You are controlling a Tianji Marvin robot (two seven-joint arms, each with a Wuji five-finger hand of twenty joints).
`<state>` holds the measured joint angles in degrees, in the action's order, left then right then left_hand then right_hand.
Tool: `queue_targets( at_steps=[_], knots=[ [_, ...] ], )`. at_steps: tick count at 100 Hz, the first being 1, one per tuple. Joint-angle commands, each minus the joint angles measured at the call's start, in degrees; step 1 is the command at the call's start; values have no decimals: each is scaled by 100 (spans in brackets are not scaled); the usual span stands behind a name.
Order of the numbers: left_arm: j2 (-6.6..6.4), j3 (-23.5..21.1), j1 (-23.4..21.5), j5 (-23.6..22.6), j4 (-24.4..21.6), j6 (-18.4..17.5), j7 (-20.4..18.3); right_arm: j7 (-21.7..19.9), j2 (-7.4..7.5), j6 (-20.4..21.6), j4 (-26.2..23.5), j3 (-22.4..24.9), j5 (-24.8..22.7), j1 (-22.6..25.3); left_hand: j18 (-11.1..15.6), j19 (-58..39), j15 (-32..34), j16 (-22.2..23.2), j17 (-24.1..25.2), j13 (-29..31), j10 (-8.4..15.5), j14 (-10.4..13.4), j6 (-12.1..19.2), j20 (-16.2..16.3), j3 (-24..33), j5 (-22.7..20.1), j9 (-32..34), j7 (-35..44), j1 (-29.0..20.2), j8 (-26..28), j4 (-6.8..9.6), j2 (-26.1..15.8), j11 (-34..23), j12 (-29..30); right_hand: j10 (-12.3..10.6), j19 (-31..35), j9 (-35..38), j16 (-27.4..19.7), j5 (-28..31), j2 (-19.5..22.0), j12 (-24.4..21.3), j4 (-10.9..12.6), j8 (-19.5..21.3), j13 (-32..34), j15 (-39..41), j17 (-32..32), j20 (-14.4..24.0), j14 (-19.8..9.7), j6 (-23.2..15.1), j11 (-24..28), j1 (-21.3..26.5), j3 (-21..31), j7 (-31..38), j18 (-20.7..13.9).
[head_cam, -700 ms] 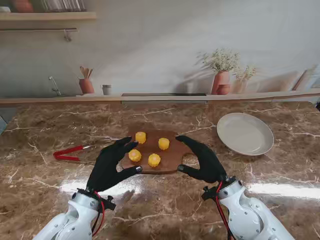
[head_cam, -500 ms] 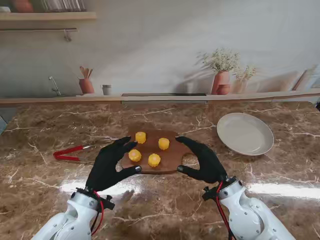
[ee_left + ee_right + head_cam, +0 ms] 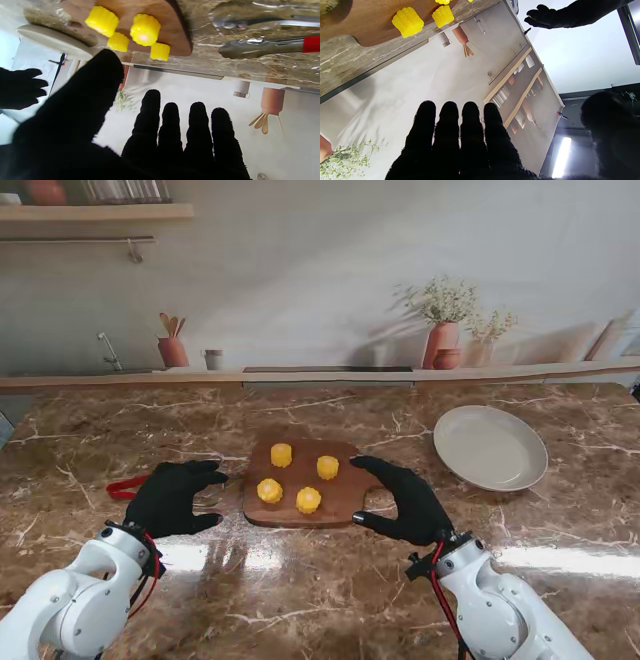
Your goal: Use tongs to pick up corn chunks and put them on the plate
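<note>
Several yellow corn chunks (image 3: 308,499) (image 3: 145,29) (image 3: 407,21) sit on a brown wooden board (image 3: 340,498) in the middle of the table. Red-handled metal tongs (image 3: 122,485) (image 3: 260,45) lie on the marble to the left of the board, mostly hidden in the stand view behind my left hand (image 3: 172,496). That hand hovers over them, open, fingers spread, holding nothing. My right hand (image 3: 405,502) is open at the board's right edge, empty. A white plate (image 3: 490,446) rests at the right, farther from me.
A ledge along the table's far edge carries a terracotta utensil pot (image 3: 172,350), a small cup (image 3: 213,359) and pots with plants (image 3: 443,344). The marble table top (image 3: 320,580) stretches between my arms and me.
My left hand has swung left, away from the board's left edge, and now hovers over the tongs. The right hand has barely moved.
</note>
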<state>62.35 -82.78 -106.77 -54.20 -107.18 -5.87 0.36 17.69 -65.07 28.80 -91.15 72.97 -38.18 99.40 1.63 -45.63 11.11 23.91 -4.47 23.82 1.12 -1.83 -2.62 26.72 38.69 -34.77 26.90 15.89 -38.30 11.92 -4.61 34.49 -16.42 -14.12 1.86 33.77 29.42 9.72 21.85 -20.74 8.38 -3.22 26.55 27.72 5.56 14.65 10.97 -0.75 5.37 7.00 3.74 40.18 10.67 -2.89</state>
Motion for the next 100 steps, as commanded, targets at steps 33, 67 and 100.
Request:
queue_targets(
  at_steps=[33,67,100],
  knots=[
    [-334,47,1212,-502,965,171,-1514,-376,33,-98,192,-15,161,-110,-206,-283,398,619,-63,265,-34,-283,44,412,261,12,156,350,395,206,-291,327,-193,-460,-163,88,125,-29,33,-88,113,186,-9,174,11,14,-64,-205,-139,-3,191,-48,-104,-153],
    [-453,614,2066,-516,1754,49,-2082,-417,35,-131,196,-7,206,-109,-330,-317,483,826,-29,325,101,-270,257,711,128,-78,285,805,472,441,-324,400,-293,-724,-199,92,185,-16,63,-123,169,166,-7,191,14,23,-44,-218,-183,16,148,106,-99,-145],
    [-505,1128,2473,-482,2376,-42,-2125,-509,42,-158,192,3,281,-135,-534,-398,574,1016,19,405,183,-291,512,956,197,-226,412,1299,503,782,-335,375,-343,-923,-212,98,223,-4,76,-131,216,146,-9,202,15,31,-23,-223,-201,16,147,149,-103,-135]
  ],
)
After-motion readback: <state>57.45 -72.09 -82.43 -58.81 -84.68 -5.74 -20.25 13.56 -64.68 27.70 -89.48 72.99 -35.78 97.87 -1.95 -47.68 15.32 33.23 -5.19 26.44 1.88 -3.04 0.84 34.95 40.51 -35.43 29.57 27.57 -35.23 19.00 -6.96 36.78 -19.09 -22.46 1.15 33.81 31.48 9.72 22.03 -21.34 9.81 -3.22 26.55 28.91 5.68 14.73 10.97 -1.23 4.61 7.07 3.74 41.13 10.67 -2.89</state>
